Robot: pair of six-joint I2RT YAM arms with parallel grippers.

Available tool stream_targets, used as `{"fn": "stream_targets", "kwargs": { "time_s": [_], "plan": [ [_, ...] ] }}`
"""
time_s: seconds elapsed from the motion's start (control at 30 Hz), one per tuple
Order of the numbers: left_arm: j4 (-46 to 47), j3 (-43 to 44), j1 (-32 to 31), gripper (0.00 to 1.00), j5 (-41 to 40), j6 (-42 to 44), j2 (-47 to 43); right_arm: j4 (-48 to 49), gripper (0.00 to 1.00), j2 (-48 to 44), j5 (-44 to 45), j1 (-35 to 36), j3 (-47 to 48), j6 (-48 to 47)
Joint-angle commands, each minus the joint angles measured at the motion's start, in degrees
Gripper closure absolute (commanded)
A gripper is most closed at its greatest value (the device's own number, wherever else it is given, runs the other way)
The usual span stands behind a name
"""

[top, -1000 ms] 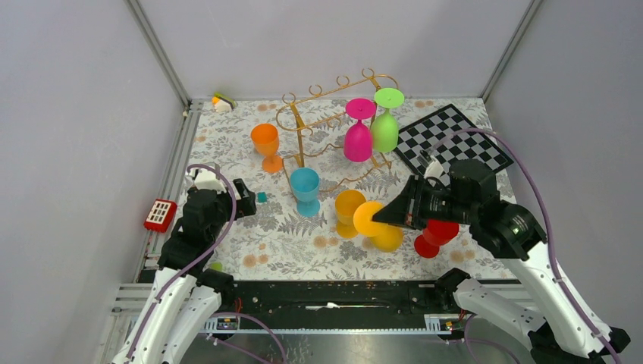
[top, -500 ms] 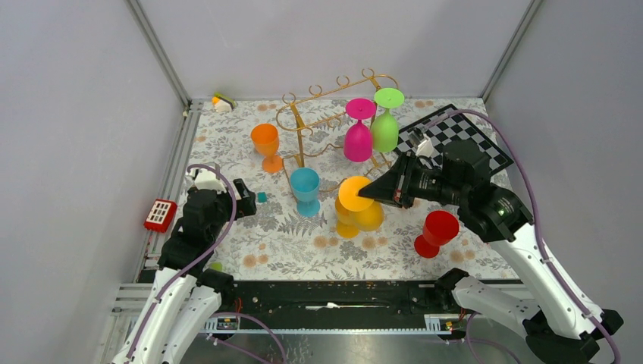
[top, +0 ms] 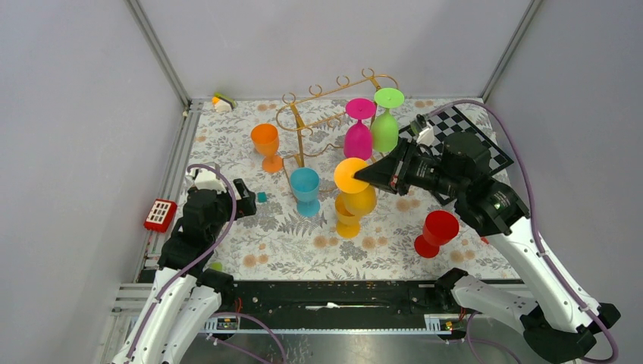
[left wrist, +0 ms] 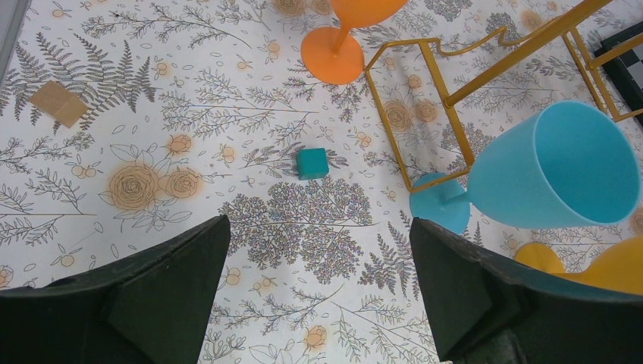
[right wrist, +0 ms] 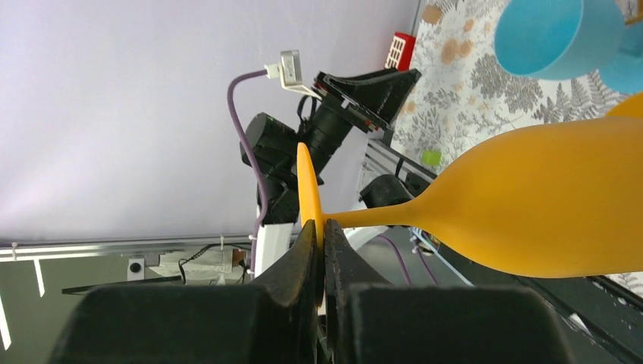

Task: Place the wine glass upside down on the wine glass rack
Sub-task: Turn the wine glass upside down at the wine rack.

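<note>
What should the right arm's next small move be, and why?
Probably lift and carry the yellow wine glass toward the wine glass rack, to the free rail left of the pink glass. The right gripper is shut on its foot, bowl hanging down, short of the rack.

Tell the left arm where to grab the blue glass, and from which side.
Grip the blue wine glass by its thin stem, under the bowl, coming from the near left with the open left gripper. It stands upright; the bowl looks too wide, and the wine glass rack crowds its far side.
</note>
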Motion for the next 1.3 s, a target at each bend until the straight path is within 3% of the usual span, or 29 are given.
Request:
{"fn": "stream_targets", "kwargs": {
  "time_s": [0.0, 0.33, 0.63, 1.27],
  "plan": [
    [3.56, -0.39, 0.21, 0.01, 0.06, 0.78, -0.02, 5.11, 1.0, 1.3, 2.03, 0.33, 4.03, 0.45],
    [3.46, 0.01, 0.21, 0.01, 0.55, 0.82, 0.54, 6.93, 1.0, 5.68, 4.41, -0.62, 9.34, 1.27],
    [3.57, -0.09, 0.26, 0.01, 0.51, 0.94, 0.17, 19.84, 1.0, 8.84, 4.61, -2.93, 2.81, 10.83],
    [3.89, -0.14, 0.21, 0.01, 1.31, 0.96, 0.4, 30.81, 1.0, 14.8, 10.23, -5.42, -2.96, 15.33]
  ]
}}
